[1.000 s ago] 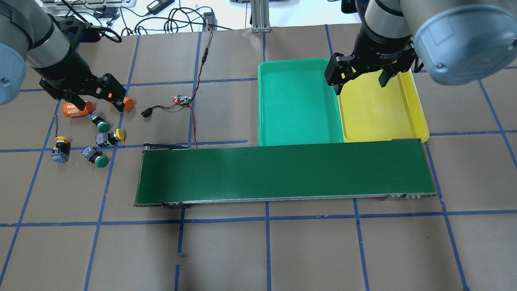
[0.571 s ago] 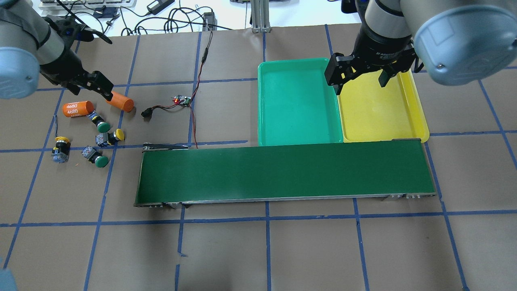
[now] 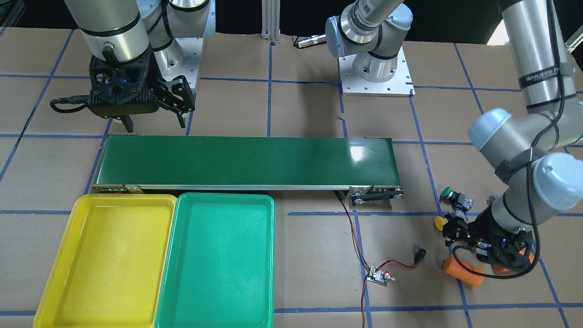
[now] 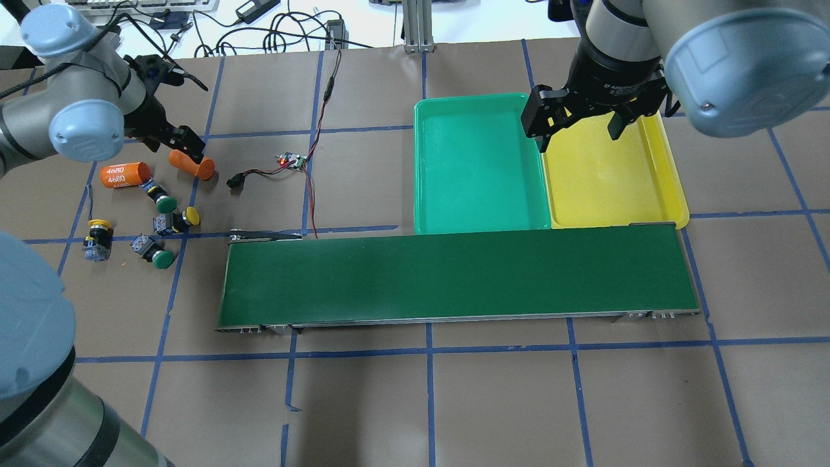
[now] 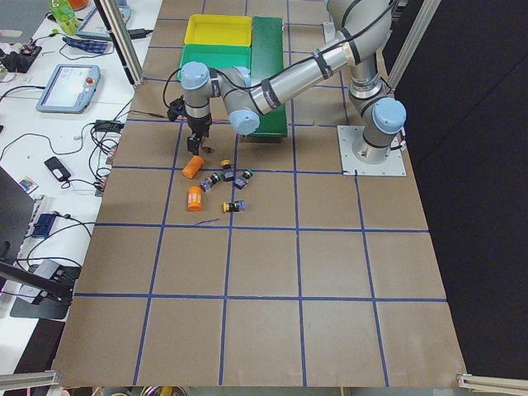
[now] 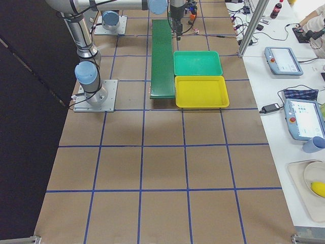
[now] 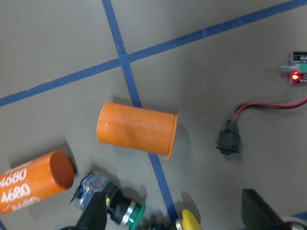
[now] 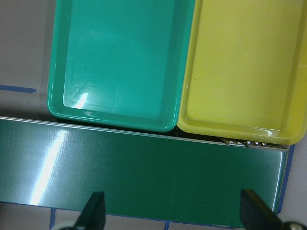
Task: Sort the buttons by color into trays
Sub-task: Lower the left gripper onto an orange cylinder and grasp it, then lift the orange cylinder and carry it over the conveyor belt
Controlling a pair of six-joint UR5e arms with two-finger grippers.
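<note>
**Now the left claw goes for its first button**

All four buttons (image 3: 446,192) lie on the tabletop (image 4: 363,402), past the left end of the belt (image 4: 454,275), on the side toward the far edge. No button is in a tray yet. So I think this is the very first step: reaching for a button.

The left claw (image 7: 175,211) hangs with its fingers wide apart and nothing in them. It is above an orange cylinder, near a green button (image 4: 167,203) and a yellow button (image 4: 190,216) that lie very close together. This cylinder and another one lie just beside them. The other yellow button (image 4: 98,226) and the other green button (image 4: 163,259) lie a bit apart.

The right claw (image 4: 577,133) is spread too and holds nothing. It hangs high by the right end of the belt. The green tray (image 4: 480,162) and the yellow tray (image 4: 609,181) touch each other there and sit against the belt's far long edge.

Next, I think, the left claw must go down on just one button, with a finger on each side of its dark body. That spot is tight. A finger could bump the other button or roll a cylinder. A wire plug (image 4: 235,182) lies near too. The two outer buttons have more room around them and look easier. After that, the button must travel far, because the trays are well apart from it, at the other end of the belt.
</note>
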